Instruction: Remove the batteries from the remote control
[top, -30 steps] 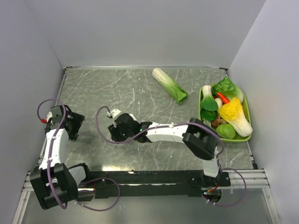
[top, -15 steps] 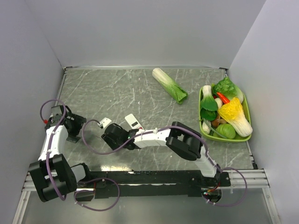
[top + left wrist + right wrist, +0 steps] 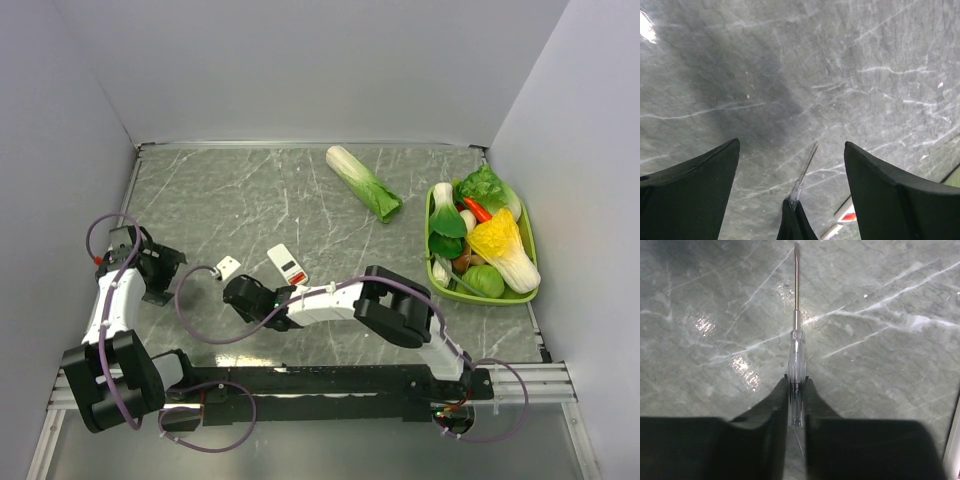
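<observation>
Right end effector tight around screwdriver

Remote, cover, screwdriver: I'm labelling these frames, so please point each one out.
remote [image 3: 288, 264], top view, middle of its white face.
cover [image 3: 228, 267], top view, centre of the small white square.
screwdriver [image 3: 796, 285], right wrist view, on the metal shaft.

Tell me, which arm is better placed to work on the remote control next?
Right. The right tool is shut on a screwdriver, close to the remote control. The left tool is open, empty and farther off.
</observation>
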You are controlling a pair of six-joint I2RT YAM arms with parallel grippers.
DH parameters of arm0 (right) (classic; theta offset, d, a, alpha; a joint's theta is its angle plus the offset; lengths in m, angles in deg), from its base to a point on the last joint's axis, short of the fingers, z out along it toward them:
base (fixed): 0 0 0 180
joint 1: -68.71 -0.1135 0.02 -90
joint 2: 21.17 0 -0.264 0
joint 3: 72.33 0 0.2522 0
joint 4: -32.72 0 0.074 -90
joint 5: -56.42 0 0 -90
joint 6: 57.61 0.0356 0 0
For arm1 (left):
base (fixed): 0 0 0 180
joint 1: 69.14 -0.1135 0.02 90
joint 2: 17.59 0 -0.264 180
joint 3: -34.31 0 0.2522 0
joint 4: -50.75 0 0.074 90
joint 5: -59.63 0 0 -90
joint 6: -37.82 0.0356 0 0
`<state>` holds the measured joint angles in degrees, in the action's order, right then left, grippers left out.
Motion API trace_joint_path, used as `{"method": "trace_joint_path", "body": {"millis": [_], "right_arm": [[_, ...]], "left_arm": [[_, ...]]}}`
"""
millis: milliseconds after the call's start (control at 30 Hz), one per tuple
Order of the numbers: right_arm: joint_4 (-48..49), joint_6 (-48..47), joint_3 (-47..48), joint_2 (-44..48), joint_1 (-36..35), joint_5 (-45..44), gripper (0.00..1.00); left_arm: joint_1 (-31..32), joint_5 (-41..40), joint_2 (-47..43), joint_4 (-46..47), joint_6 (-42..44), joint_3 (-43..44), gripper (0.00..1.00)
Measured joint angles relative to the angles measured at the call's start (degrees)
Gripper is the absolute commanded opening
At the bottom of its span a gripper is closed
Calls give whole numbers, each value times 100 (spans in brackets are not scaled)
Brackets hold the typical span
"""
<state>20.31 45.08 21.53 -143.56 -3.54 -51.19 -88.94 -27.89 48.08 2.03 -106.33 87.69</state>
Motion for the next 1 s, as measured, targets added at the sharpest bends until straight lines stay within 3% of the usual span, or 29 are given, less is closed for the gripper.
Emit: {"method": "trace_joint_path", "body": {"millis": [133, 367, 633, 867, 1000], "right_arm": [[125, 52, -223, 131, 0, -66, 0], [-181, 142, -876, 868, 44, 13, 0], [-98, 315, -1209, 1805, 496, 509, 0], [76, 492, -1576, 2006, 839, 861, 0], [107, 610, -1727, 2100, 855, 1036, 0]], "left_arm": [[-2, 302, -4, 122, 11, -79, 88], [17, 1558, -131, 774, 94, -697, 91], [354, 2734, -796, 2028, 92, -1169, 89], [1054, 3080, -955, 2953, 31, -1331, 86], [1408, 3117, -852, 3292, -17, -1333, 78]]}}
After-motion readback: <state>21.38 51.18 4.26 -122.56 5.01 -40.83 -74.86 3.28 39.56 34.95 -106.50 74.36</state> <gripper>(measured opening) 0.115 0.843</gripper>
